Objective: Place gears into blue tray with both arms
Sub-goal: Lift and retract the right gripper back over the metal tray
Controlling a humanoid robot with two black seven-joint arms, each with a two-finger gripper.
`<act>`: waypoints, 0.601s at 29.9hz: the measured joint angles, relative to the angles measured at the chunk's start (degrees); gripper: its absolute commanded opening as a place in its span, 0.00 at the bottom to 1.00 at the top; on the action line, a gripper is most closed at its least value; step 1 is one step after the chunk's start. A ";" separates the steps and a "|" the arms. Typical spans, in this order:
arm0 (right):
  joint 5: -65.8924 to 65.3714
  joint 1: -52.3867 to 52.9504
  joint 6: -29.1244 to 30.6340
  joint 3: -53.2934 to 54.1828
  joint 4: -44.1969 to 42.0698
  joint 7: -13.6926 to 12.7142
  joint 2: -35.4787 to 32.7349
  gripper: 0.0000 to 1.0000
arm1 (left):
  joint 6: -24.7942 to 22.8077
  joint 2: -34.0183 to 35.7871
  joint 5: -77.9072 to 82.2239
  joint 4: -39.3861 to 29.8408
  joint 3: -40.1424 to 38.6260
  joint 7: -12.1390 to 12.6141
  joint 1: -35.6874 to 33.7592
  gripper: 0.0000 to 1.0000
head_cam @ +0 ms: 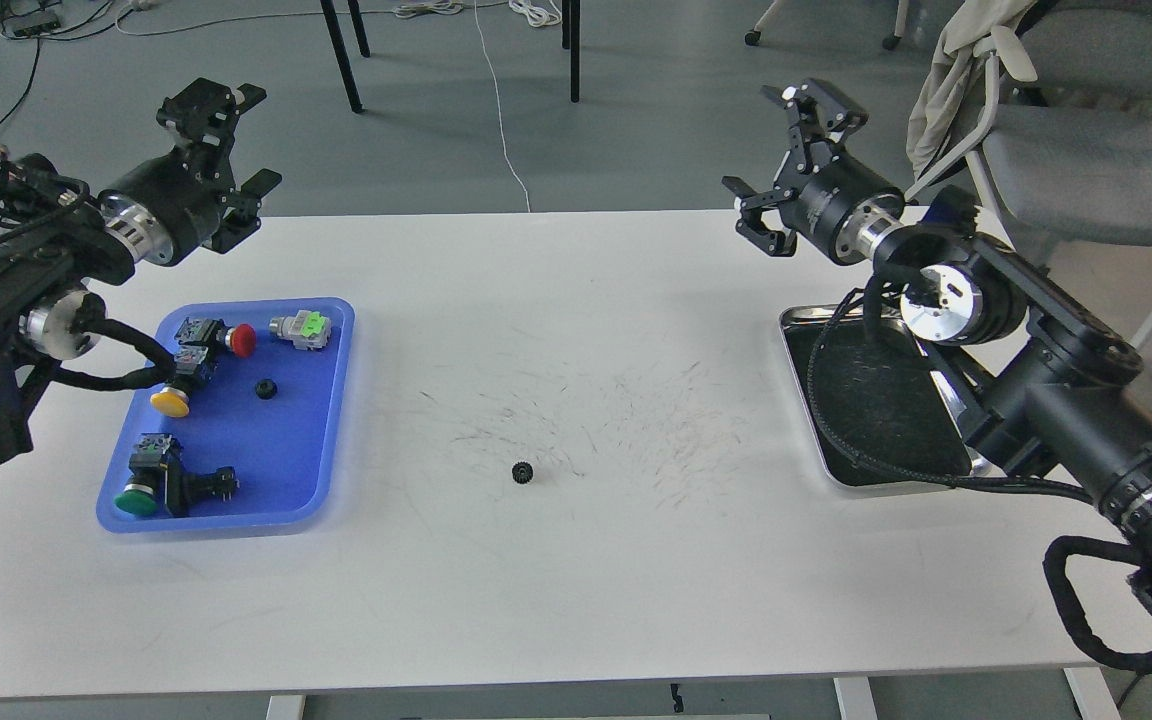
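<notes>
One small black gear (523,471) lies on the white table near its middle, with no gripper close to it. A second gear (264,389) rests inside the blue tray (331,420) at the left, among the push-button switches. My left gripper (226,150) is raised over the table's far left corner, open and empty. My right gripper (786,160) hangs high above the far right of the table, also open and empty, well away from the loose gear.
The blue tray also holds switches with a red cap (241,339), a yellow cap (170,402), a green cap (138,500) and a grey-green one (302,328). A shiny steel tray (816,313) with a black lining sits at the right under my right arm. A chair (1066,150) stands behind the table.
</notes>
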 measured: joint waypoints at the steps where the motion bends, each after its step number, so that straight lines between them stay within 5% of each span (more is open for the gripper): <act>1: 1.46 -0.69 0.88 1.31 0.20 0.00 -1.17 0.96 | 0.22 2.48 1.72 -4.41 0.03 0.08 0.02 0.98; 9: 6.11 -5.37 5.40 11.30 0.32 0.00 -3.77 0.96 | 4.24 16.23 21.16 -30.65 0.51 0.48 1.11 0.98; 18: 9.49 -7.41 7.15 13.05 -0.66 0.37 -3.70 0.97 | 10.43 17.96 51.26 -41.57 1.16 4.12 4.85 0.98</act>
